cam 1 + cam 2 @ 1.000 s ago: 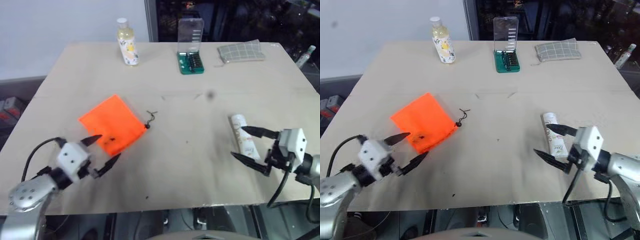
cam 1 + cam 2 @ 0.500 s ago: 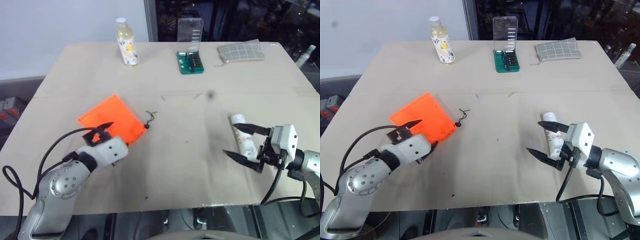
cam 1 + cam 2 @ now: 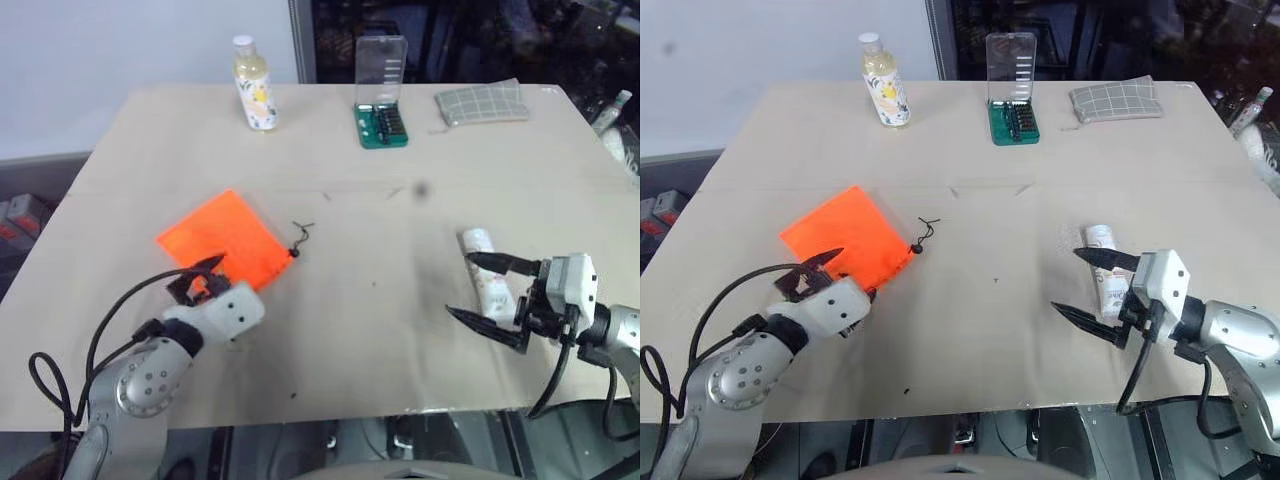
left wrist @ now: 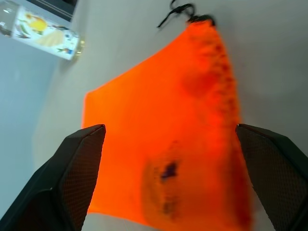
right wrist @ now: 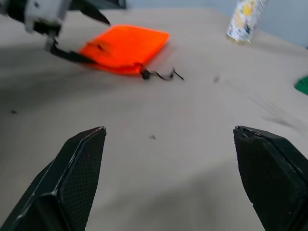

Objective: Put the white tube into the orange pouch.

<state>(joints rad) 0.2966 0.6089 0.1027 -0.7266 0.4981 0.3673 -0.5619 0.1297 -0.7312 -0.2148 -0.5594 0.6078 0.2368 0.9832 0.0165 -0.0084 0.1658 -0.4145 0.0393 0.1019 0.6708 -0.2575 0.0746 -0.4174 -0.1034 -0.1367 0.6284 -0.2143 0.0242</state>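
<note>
The orange pouch [image 3: 228, 235] lies flat on the left half of the table, its dark cord and knot [image 3: 298, 240] at the right corner. My left gripper [image 3: 203, 287] hangs open at the pouch's near corner, and the orange fabric [image 4: 163, 144] spreads between its fingers [image 4: 79, 159] in the left wrist view. The white tube [image 3: 479, 246] lies on the right half of the table, lengthwise towards me. My right gripper [image 3: 459, 284] is open and points left, with its far finger crossing in front of the tube. Nothing is held by either gripper.
Along the far edge stand a yellowish bottle [image 3: 253, 85], a green bit case with a clear lid [image 3: 382, 100] and a folded grey checked cloth [image 3: 480, 103]. The table's front edge [image 3: 300, 415] runs just under both grippers.
My left gripper has rolled over and shifted right, closer to the pouch's near corner. My right gripper has barely moved. The pouch and the tube lie where they were.
</note>
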